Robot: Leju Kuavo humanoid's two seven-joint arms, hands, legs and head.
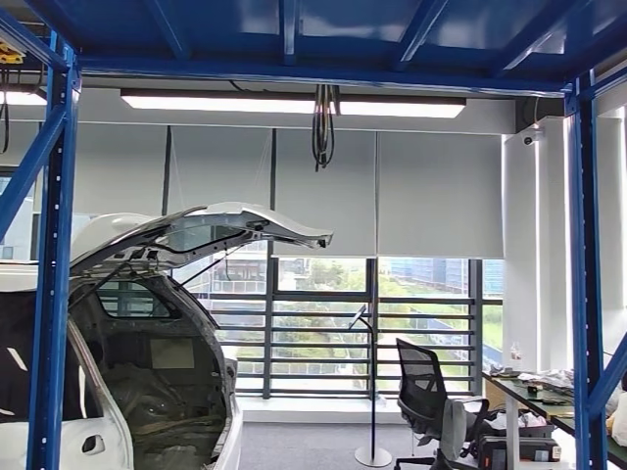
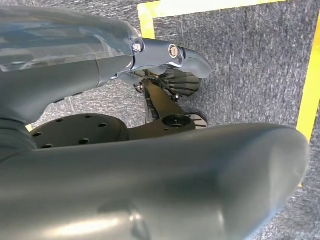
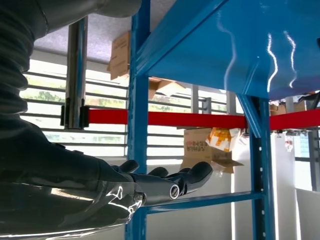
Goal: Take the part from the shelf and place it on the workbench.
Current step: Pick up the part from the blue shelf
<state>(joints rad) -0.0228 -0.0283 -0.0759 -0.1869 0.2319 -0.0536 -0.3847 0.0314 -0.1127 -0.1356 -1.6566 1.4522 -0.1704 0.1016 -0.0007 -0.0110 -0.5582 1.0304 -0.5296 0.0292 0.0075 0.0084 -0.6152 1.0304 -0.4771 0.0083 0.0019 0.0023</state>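
Two hands, no part held: both robot hands carry nothing right now.
Left robot hand (image 2: pixel 170 75): hanging low over grey carpet with yellow floor tape (image 2: pixel 309 85) beside it; the one finger showing lies out straight with nothing against it, though the rest of this robot hand is too hidden to call.
Car (image 1: pixel 148 323): white, hatch up, sitting beyond the left shelf post (image 1: pixel 52 274).
Shelf (image 1: pixel 311 39): blue frame, its top deck right overhead in the head view.
Right robot hand (image 3: pixel 166 182): raised next to a blue upright (image 3: pixel 137 100), fingers stretched out flat, nothing in them.
Part: can't pick it out; cartons (image 3: pixel 203 142) sit behind the red beam (image 3: pixel 196 119), too far to read.
Which way it lies: my guess, forward and up from the right robot hand, inside the shelf, so its long axis can't be judged.
Nearer arm: right, already at shelf height; left is down by the floor.
Counter (image 1: pixel 547 401): cluttered, far right, past the chair (image 1: pixel 425 392).
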